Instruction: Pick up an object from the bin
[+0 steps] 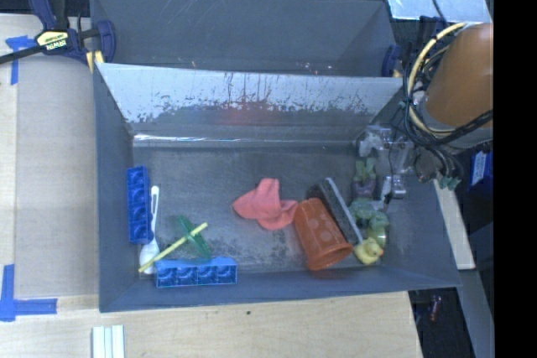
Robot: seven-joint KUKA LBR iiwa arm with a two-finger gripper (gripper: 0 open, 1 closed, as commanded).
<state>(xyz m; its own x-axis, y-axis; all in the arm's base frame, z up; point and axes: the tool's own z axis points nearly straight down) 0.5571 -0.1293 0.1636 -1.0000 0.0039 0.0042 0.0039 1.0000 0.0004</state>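
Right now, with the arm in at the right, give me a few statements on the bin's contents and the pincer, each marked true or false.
1. The pink cloth lies near the middle of the bin floor, left of the orange cup. True.
2. The orange cup stands upright. False: it lies on its side.
3. A blue brick lies along the bin's left wall. True.
4. The pincer hangs over the blue brick. False: it is at the bin's right end, above the orange cup's side of the floor and a small yellow thing.
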